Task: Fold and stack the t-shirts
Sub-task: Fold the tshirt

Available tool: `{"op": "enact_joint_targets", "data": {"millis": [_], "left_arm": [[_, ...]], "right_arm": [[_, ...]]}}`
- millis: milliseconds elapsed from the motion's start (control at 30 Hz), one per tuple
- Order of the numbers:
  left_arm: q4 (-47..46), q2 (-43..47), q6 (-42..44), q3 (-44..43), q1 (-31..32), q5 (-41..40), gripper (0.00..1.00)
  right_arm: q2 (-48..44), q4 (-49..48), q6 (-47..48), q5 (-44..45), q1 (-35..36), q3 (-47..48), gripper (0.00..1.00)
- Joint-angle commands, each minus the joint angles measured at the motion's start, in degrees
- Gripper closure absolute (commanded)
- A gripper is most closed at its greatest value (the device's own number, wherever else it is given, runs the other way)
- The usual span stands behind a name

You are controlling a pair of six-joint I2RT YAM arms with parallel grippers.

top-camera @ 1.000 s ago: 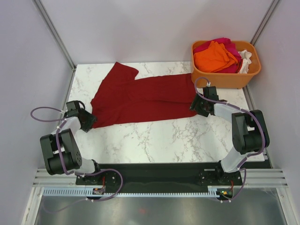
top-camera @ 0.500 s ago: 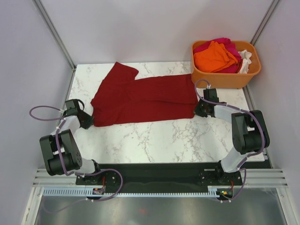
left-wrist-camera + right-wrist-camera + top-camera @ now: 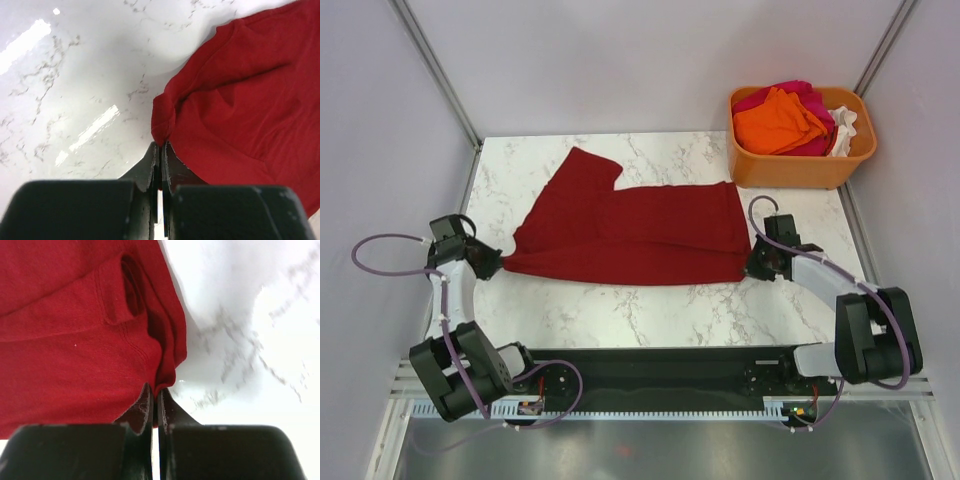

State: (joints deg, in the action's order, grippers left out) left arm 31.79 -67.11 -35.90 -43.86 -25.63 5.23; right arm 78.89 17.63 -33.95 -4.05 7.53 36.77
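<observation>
On worktop (image 3: 650, 300), left gripper (image 3: 492, 265), right gripper (image 3: 757, 266) each pinching end of red shirt (image 3: 640, 225); folding barely starting; other shirts (image 3: 780, 120) waiting in tub (image 3: 800, 172).

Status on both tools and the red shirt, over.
Left tool shut on dark red shirt, near-left corner. Right tool shut on its near-right corner. Shirt spread on table. Orange tub close at far right.

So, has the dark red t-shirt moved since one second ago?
Yes. The dark red t-shirt has slid toward the near edge of the table, away from the orange tub.
</observation>
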Motion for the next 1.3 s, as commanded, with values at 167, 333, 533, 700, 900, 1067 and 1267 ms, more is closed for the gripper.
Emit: {"op": "enact_joint_targets", "data": {"millis": [167, 333, 533, 700, 900, 1067, 1267], "left_arm": [[6.26, 9.62, -0.4, 1.05, -2.06, 8.28, 0.96], [11.09, 15.94, -1.8, 0.0, -1.27, 11.11, 0.85], [17.16, 23.25, -1.72, -0.44, -1.27, 12.17, 0.68], [22.17, 25.27, 1.0, -2.2, -1.35, 11.82, 0.3], [19.55, 23.54, 3.73, -8.34, -1.27, 15.49, 0.0], [8.68, 17.02, 1.63, -12.56, -1.09, 20.6, 0.04], [0.12, -4.04, 4.16, -25.0, 8.37, 19.2, 0.04]], "right_arm": [[-12.61, 8.82, -2.08, 3.53, -1.11, -3.99, 1.0], [-18.85, 13.22, -3.39, 3.0, -1.11, -4.25, 0.98], [-26.15, 18.14, -6.3, 3.7, -1.03, -2.94, 0.8], [-30.11, 21.56, -8.32, 3.7, -1.03, -2.68, 0.34], [-35.47, 25.09, -10.08, 5.99, -1.11, 0.4, 0.02], [-30.41, 18.95, -6.57, 4.32, -1.11, 4.26, 0.02], [-13.11, 12.97, -1.65, 5.9, -1.11, 14.45, 0.02]]}}
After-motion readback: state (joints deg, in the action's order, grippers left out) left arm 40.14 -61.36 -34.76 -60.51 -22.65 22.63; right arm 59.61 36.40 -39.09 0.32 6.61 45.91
